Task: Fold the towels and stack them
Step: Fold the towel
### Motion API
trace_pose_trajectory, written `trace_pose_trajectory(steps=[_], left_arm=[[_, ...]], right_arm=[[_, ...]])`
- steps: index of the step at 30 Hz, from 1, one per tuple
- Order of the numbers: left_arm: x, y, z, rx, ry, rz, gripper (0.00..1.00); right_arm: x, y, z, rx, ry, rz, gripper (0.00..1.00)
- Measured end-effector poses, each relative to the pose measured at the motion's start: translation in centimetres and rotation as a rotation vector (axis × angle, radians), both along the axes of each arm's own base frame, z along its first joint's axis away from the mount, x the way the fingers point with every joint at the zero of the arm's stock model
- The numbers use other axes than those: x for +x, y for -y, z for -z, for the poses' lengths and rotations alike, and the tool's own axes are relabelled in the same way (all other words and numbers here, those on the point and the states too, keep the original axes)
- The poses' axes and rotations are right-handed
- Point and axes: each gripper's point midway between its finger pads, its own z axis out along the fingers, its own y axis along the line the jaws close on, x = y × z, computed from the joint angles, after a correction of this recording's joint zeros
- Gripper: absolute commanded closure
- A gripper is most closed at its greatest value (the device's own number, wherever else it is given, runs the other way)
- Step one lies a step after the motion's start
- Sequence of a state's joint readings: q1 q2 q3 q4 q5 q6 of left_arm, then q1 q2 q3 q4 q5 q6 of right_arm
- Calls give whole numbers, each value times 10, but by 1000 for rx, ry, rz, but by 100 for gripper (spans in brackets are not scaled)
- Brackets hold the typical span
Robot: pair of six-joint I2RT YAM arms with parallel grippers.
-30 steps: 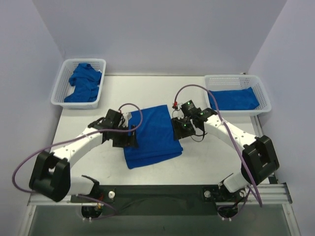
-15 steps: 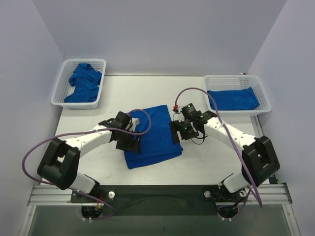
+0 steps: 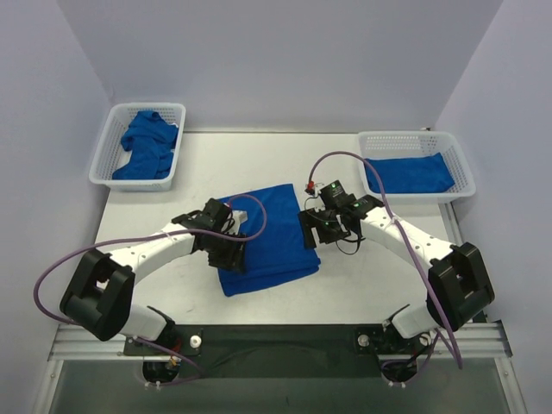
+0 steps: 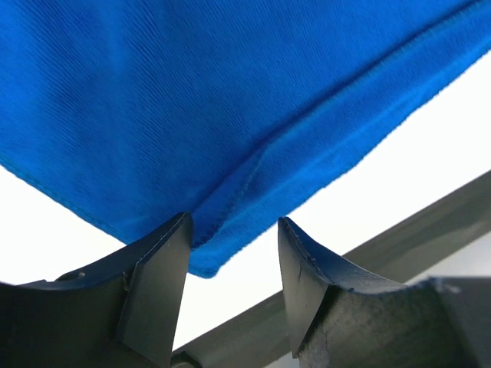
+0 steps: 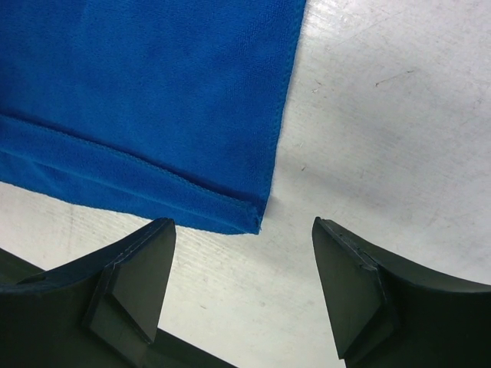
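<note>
A folded royal-blue towel (image 3: 269, 235) lies in the middle of the table. My left gripper (image 3: 231, 252) sits at the towel's near-left corner. In the left wrist view that corner (image 4: 219, 249) pokes between the fingers (image 4: 157, 280), brushing the left one, with a wide gap to the other. The left gripper (image 4: 230, 261) is open. My right gripper (image 3: 312, 231) hovers at the towel's right edge. In the right wrist view the hemmed towel corner (image 5: 249, 215) lies just ahead of the right gripper (image 5: 244, 264), which is open over bare table.
A white mesh basket (image 3: 102, 168) at the back left holds crumpled blue towels (image 3: 147, 145). Another basket (image 3: 461, 168) at the back right holds a flat folded towel (image 3: 410, 174). A dark rail (image 3: 276, 336) runs along the table's near edge.
My left gripper slid toward the towel's near-left corner and its jaws narrowed. My right gripper opened wider and stayed above the towel's right edge.
</note>
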State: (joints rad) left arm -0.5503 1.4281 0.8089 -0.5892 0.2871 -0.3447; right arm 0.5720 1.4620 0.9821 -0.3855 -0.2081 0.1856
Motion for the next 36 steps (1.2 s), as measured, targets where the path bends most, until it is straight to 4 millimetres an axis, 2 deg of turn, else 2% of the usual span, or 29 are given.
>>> trace_pose_trajectory(steps=[10, 13, 19, 23, 28, 33, 36], left_arm=[[-18, -1, 3, 4, -44, 7, 40], [-19, -2, 7, 17, -54, 10, 45], [-27, 3, 9, 19, -72, 41, 46], [-39, 10, 6, -18, -113, 57, 47], [-67, 7, 2, -64, -186, 62, 48], [-91, 1, -2, -86, -258, 69, 48], [-94, -1, -7, -83, -258, 58, 44]], right_arm=[[-4, 4, 2, -8, -1, 12, 28], [-5, 4, 2, -4, -2, 18, 27], [-7, 7, -1, 6, 13, 27, 28], [-10, 9, 0, 3, 18, 31, 28], [-10, 10, -1, 5, 23, 30, 30], [-8, 8, -1, 13, 29, 28, 37], [-8, 7, -1, 17, 28, 25, 43]])
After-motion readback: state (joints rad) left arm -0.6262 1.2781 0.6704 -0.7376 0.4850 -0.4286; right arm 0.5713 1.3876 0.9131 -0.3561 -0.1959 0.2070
